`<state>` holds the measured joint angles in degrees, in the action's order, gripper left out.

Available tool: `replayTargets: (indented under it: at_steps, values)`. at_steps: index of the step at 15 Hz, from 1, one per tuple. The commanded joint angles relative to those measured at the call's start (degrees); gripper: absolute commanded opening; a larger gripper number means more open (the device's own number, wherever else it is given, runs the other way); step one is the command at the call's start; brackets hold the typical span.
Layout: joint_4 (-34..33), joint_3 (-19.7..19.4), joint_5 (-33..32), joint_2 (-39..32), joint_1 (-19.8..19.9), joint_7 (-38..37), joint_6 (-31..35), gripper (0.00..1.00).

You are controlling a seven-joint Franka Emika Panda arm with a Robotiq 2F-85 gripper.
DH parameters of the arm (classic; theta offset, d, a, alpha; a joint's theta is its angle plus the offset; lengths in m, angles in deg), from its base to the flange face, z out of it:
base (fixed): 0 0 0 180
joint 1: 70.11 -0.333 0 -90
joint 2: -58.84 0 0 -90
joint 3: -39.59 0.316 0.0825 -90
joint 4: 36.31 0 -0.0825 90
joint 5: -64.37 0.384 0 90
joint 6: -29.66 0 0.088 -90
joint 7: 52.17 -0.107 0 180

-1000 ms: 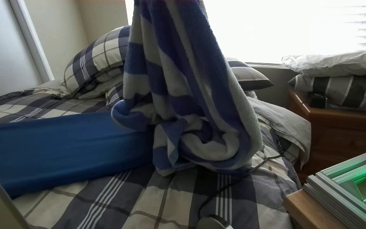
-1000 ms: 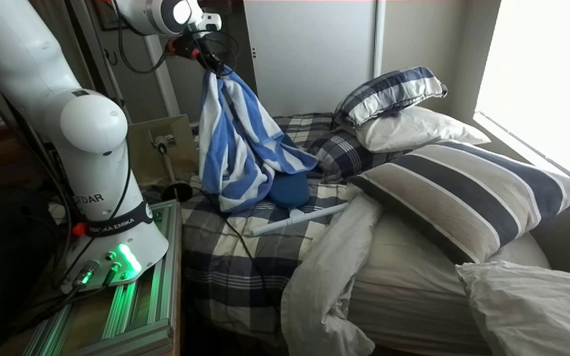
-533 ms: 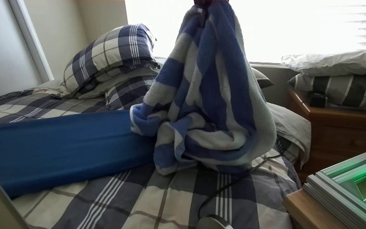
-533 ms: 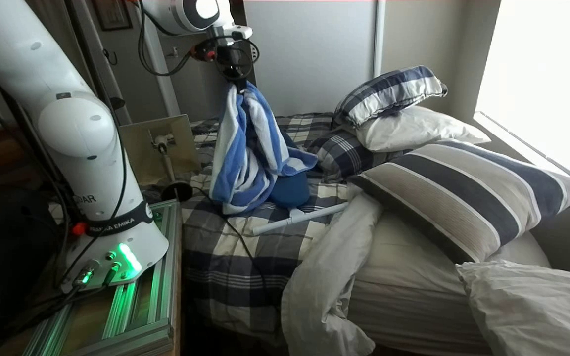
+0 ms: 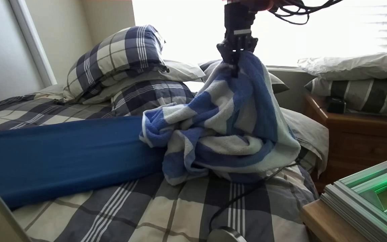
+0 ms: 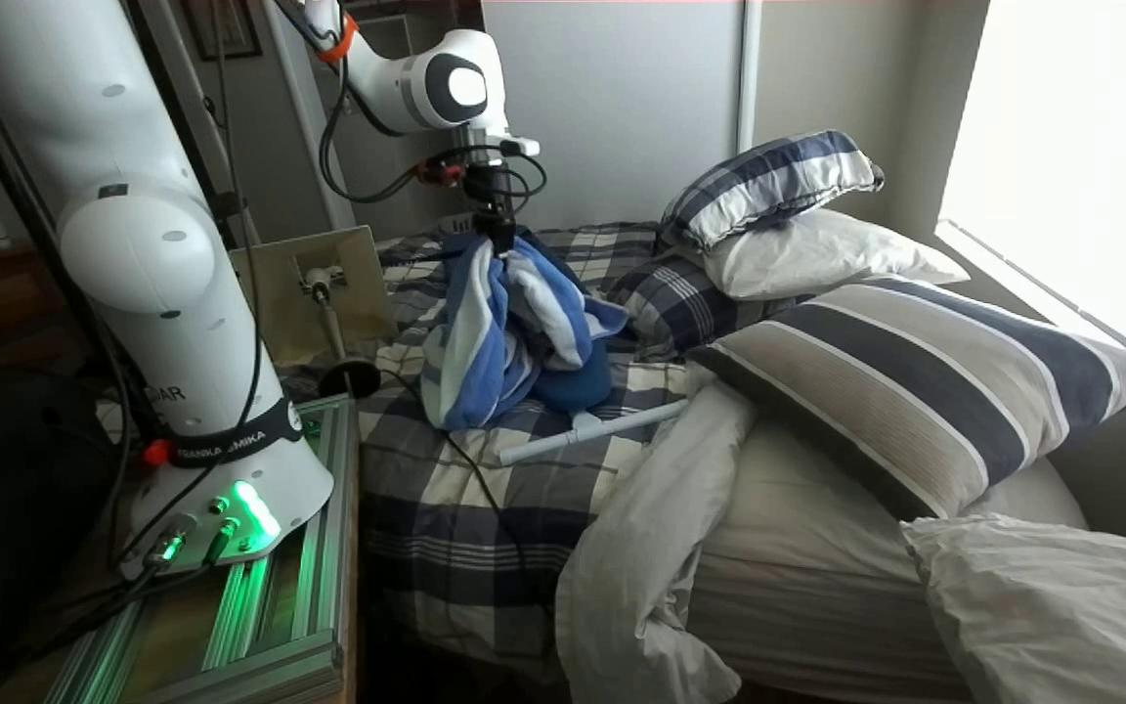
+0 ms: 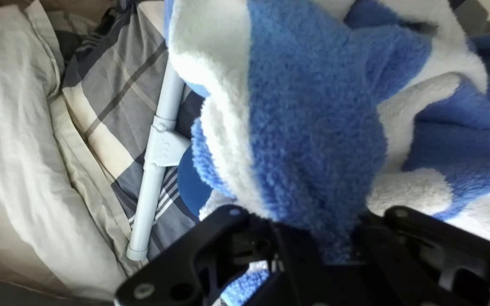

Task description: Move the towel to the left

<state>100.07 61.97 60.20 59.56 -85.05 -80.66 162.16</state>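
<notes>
Over a plaid bed [image 5: 166, 215], with a peak of the blue-and-white striped towel [image 5: 218, 117] pinched in the gripper [image 7: 323, 238] and loose folds below on that bed and a blue board [image 5: 66, 158]; apparently past the grasp. Impossible to confirm any leftward shift; presumably ahead, lowering and release.

the arm [image 6: 138, 259] bends over, its reach extending past the table's edge [image 5: 328, 218]. the gripper [image 5: 235, 69] points nearly straight down, its fingers [image 7: 292, 255] pinched inward
</notes>
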Motion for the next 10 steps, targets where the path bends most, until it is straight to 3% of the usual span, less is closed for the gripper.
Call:
replayTargets:
  at_steps: [1,3,6,10]
  values:
    - [-7.0,-2.0,-14.2,-10.4,-2.1,-7.9,6.2,0.03]
    - [-11.4,-4.7,-22.7,-14.7,-4.5,-11.2,8.7,0.03]
    - [-19.9,-9.0,-30.1,-22.4,-9.1,-13.9,11.1,0.03]
    - [-32.4,-11.9,-27.5,-33.7,-14.1,-10.6,12.9,0.03]
